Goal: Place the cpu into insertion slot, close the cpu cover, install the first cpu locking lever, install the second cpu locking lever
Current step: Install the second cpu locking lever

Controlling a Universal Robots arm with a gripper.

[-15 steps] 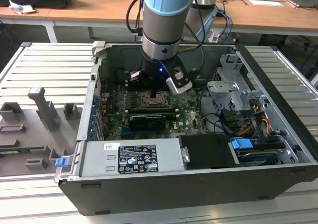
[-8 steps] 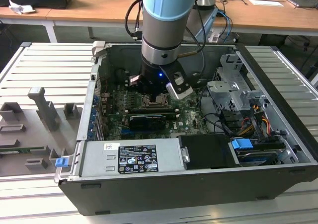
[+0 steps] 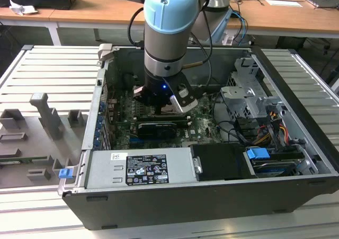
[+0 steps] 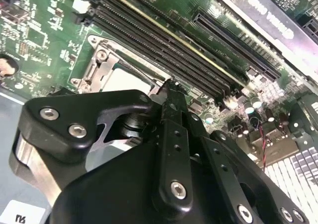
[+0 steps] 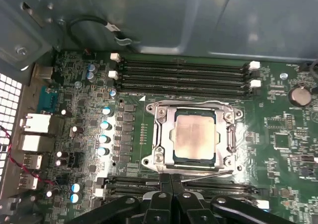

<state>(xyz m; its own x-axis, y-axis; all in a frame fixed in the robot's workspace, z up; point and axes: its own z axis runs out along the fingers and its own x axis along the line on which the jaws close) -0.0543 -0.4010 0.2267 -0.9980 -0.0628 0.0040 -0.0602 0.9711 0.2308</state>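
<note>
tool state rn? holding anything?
Tool: shut, fingertips pressed together, nothing held; tips sit at the edge of the cpu cover, which lies down over the cpu.

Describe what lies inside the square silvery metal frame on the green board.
Inside the square silvery metal frame the pale tan square chip lies flat, seen through the cut-out centre. The socket beneath it is covered.

Open computer case (image 3: 296, 85), memory slots (image 5: 184, 77), blue clip (image 3: 65, 172)
</note>
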